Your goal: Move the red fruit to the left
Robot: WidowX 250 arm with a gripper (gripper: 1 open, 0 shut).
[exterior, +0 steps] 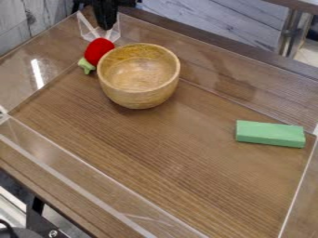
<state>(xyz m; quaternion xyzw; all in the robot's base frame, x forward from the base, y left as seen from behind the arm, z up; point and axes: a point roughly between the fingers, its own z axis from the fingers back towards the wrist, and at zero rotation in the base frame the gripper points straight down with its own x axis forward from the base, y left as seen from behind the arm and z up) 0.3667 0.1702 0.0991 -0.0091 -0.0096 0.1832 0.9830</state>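
The red fruit (99, 49) is small, round and bright red, with a pale green leafy stem (85, 65) sticking out at its seven o'clock side. It is much smaller than the wooden bowl (138, 75) and lies touching or just beside the bowl's rim at the bowl's ten o'clock, on the brown wood-grain bench (174, 158) near the far left corner. The end effector (107, 25) hangs directly over the fruit, at its twelve o'clock in the picture, dark fingers pointing down with their tips at the fruit's top; the fingers are drawn in narrow above the fruit. A flat green block (270, 134) lies well apart at four o'clock from the bowl. No writing can be read.
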